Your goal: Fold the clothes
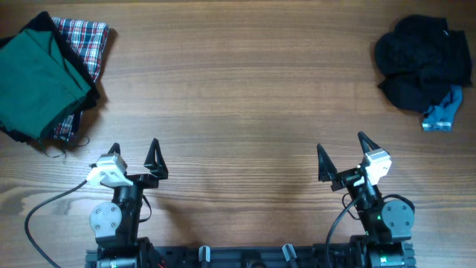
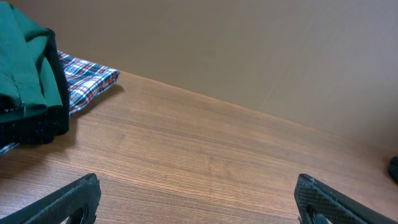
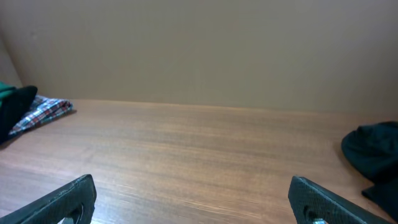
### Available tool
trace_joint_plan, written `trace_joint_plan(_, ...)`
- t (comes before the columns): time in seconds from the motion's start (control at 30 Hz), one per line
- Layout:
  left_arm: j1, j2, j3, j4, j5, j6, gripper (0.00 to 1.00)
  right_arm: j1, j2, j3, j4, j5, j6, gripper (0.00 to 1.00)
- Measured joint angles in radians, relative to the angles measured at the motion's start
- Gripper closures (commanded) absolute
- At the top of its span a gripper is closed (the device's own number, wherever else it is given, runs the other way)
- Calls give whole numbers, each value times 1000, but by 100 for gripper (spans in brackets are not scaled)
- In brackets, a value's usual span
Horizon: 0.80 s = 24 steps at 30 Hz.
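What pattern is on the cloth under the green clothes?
The cloth is red, white and blue plaid, clearest in the left wrist view.

The green garment [image 1: 33, 82] is a large, plain dark-green piece of cloth lying in a roughly rectangular, layered heap at the far left corner of the table [image 1: 238, 97], turned a little askew. It rests partly on a plaid cloth [image 1: 91, 37]. Its edges stack in thick folds along the right side, and a thin dark cord [image 1: 58, 150] trails from its near edge onto the wood.
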Motion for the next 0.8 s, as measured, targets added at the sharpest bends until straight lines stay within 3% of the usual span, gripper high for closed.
trace_joint_plan(0.8,0,0,0,0,0,0,0,0,35,0,-4,7,-58,0)
